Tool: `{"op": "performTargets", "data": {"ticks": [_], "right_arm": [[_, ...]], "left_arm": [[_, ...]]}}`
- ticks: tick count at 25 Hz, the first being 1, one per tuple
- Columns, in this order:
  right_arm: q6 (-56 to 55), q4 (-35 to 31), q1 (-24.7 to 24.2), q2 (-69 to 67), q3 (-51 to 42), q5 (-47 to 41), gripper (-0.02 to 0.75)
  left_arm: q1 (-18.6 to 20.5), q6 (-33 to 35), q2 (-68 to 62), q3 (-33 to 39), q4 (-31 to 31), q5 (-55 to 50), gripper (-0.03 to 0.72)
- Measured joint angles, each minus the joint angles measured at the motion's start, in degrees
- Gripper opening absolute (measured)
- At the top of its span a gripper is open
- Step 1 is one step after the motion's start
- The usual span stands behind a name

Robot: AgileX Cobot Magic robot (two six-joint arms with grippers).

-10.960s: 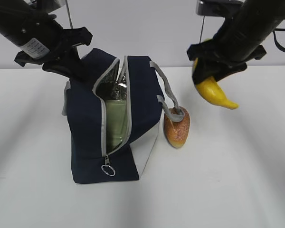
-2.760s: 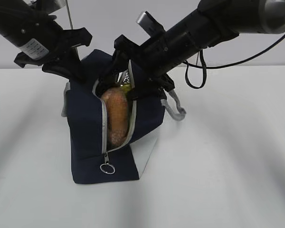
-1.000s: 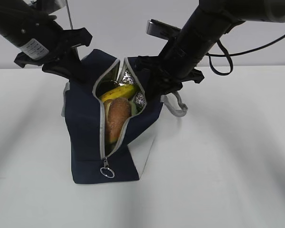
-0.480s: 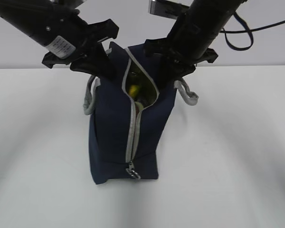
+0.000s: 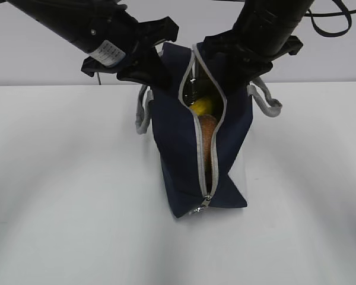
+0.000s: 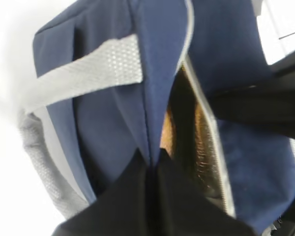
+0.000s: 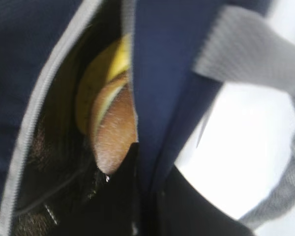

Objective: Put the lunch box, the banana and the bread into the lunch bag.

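Note:
The navy lunch bag (image 5: 178,148) is held just off the white table with its grey zipper open down the near end. The bread (image 5: 207,139) and the banana (image 5: 200,107) show inside the opening; the lunch box is hidden. My left gripper (image 5: 157,74) is shut on the bag's left top wall, also seen in the left wrist view (image 6: 148,164). My right gripper (image 5: 234,74) is shut on the bag's right top wall, with one finger inside beside the bread (image 7: 115,132) and banana (image 7: 105,78) in the right wrist view (image 7: 147,169).
Two grey webbing handles hang off the bag's sides, one on the left (image 5: 143,113) and one on the right (image 5: 267,101). The zipper pull (image 5: 204,203) hangs low at the bag's near end. White table (image 5: 65,196) lies all around.
Both grippers have moved right with the bag held between them. The bag has turned, so its zipper opening gapes wider and the bread shows again.

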State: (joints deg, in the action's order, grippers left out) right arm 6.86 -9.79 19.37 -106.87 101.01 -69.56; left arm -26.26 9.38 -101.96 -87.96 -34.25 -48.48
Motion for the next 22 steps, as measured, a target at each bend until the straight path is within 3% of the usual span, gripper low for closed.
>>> {"op": "performTargets", "data": {"ticks": [13, 16, 19, 22], "right_arm": [[-2.22, 1.54, 0.0, -4.98, 0.0, 2.67, -0.008], [-2.62, 1.43, 0.0, -4.98, 0.04, 3.06, 0.062], [-3.06, 1.21, 0.0, -4.98, 0.04, 3.07, 0.232], [-3.55, 1.09, 0.0, -4.98, 0.04, 2.08, 0.336]], "left_arm": [[0.0, 0.0, -3.07, -0.13, 0.0, 3.76, -0.003], [0.0, 0.0, -3.07, -0.13, 0.35, 4.45, 0.008], [0.0, 0.0, -3.07, -0.17, 1.61, 5.26, 0.118], [0.23, 0.0, -3.07, -0.3, 1.8, 4.85, 0.33]]}}
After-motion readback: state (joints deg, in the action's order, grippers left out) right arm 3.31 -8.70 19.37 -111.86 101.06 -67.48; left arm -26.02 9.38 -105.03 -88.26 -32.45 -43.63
